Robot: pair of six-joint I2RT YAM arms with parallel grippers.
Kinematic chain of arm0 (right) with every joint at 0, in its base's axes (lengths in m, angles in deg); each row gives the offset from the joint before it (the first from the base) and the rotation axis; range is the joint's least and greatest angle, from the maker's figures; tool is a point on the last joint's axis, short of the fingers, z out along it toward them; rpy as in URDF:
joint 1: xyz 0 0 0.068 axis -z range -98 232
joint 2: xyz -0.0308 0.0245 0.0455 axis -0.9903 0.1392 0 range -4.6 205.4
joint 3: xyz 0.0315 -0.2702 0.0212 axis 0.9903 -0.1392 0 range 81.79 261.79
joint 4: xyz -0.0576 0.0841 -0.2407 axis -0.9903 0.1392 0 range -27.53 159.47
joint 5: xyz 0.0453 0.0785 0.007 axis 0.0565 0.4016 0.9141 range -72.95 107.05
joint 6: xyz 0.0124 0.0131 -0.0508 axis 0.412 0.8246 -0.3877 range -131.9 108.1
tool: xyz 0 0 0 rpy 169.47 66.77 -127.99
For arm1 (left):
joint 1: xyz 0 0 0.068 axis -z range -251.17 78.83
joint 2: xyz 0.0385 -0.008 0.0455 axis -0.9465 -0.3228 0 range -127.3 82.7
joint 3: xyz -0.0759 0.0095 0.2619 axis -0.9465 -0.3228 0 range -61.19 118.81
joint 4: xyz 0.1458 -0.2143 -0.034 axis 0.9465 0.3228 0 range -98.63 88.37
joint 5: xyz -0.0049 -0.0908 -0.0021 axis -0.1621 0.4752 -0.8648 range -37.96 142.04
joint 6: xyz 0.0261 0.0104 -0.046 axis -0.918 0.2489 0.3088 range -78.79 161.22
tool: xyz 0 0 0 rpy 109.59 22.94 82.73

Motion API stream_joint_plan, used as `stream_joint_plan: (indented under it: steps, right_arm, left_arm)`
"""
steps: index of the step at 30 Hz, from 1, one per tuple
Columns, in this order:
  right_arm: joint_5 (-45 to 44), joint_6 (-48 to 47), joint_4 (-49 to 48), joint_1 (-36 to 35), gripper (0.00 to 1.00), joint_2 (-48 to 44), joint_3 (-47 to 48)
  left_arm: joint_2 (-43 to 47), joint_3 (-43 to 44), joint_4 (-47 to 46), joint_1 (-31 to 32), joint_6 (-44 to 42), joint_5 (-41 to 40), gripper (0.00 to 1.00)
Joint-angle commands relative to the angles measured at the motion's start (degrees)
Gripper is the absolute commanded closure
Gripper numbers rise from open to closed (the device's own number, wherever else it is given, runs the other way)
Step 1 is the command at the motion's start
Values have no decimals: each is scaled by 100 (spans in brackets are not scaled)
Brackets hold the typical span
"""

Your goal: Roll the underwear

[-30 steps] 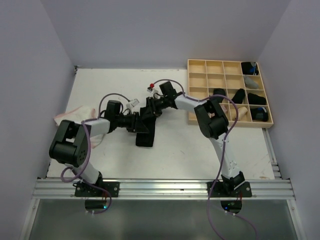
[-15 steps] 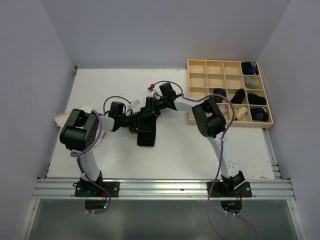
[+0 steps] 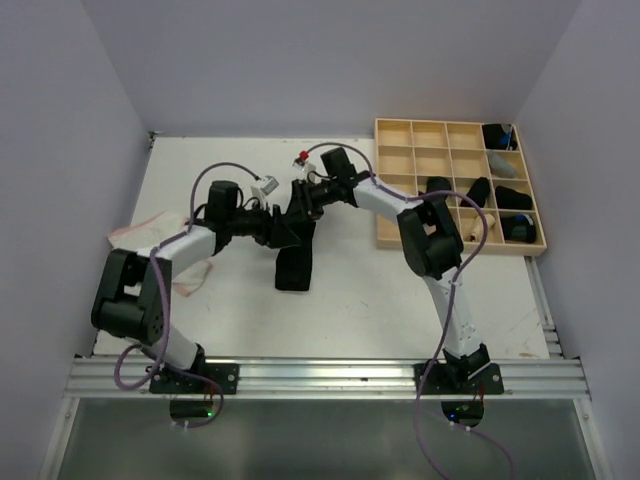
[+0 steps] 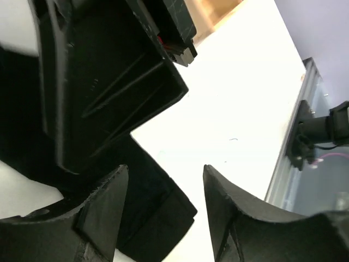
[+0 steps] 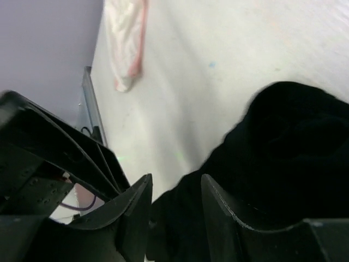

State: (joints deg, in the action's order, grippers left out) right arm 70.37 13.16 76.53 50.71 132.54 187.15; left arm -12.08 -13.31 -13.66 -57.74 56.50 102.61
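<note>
The left gripper (image 4: 166,170) was seen with its jaws spread and nothing held. Bare surface showed in the gap, along with an edge of the flat black cloth underwear (image 4: 155,207) lying just beyond the fingers. The right gripper (image 5: 175,181) was seen with its jaws narrowly parted over the same cloth, and whether a fold was pinched could not be told. Both pairs of jaws were set close together at the cloth's far end. From there it was stretched out as a long strip, so rolling was judged barely begun.

Well apart from the jaws, on the left arm's side, a whitish brief with pink edging (image 3: 150,233) was seen lying flat and was judged untouched. On the right arm's side, small dark rolls (image 3: 478,190) were lodged in a pale wooden grid tray (image 3: 396,131) and were judged finished.

The white tabletop (image 3: 380,290) was enclosed by plain lilac-grey walls (image 3: 300,60).
</note>
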Motion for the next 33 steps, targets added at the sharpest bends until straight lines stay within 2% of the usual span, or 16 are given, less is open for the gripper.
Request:
stream_joint_plan:
  steps: [1, 2, 4, 5, 8, 11, 18, 25, 33]
  right_arm:
    - [20, -572, 395, 44, 53, -1346, -23]
    - [29, -642, 500, 44, 52, -1487, -146]
    - [82, -660, 597, 18, 52, -1804, -620]
    - [108, -695, 728, 0, 53, -1866, -787]
    - [109, -792, 966, -88, 55, -1946, -1306]
    - [161, -539, 731, -158, 56, -1762, -1685]
    - [117, 78, 202, -246, 59, -1076, -1939]
    - [-409, -255, 667, -317, 62, -628, -2248]
    - [-595, -528, 1151, -237, 66, -171, -1906]
  left_arm:
    - [1029, 275, 942, 54, -1430, -309, 39]
    - [1189, 240, 1187, 63, -2024, -380, 37]
    - [1627, 161, 1478, 98, -2686, -712, 37]
    - [1786, 56, 1740, 194, -3446, -819, 37]
    - [2454, -453, 1805, 484, -4687, -1320, 36]
    - [2859, -849, 1866, 818, -5533, -1549, 35]
    - [3071, -1535, 1541, 1425, -6573, -1945, 33]
    - [2737, -1886, 1340, 1733, -7284, -2235, 33]
    - [2457, -2081, 1181, 1926, -7944, -2199, 34]
